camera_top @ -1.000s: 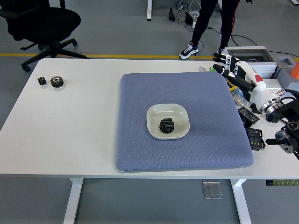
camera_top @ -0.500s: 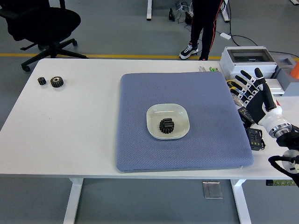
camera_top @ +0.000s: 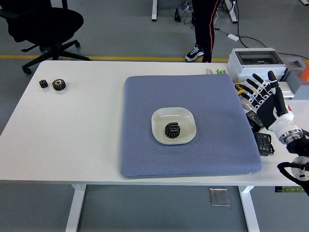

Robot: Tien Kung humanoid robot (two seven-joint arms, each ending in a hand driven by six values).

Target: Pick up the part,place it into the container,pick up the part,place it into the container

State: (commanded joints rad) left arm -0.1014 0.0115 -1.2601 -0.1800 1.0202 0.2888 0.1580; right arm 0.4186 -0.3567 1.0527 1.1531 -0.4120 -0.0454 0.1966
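Note:
A white square dish (camera_top: 174, 125) sits in the middle of a blue-grey mat (camera_top: 187, 123); black gear parts (camera_top: 172, 130) lie inside it. Two more black gears, a small one (camera_top: 43, 83) and a larger one (camera_top: 59, 84), lie on the white table at the far left. My right hand (camera_top: 266, 94) hovers at the table's right edge beside the mat, fingers spread and pointing up, holding nothing. My left arm does not show.
A grey box (camera_top: 256, 60) and small dark devices (camera_top: 263, 143) crowd the table's right side behind and under my hand. A person's legs (camera_top: 203, 26) stand beyond the far edge. A black office chair (camera_top: 46, 24) is at the top left.
My right hand swung back from reaching left over the mat's corner to the table's right edge and turned fingers-up. The person behind the table stepped left.

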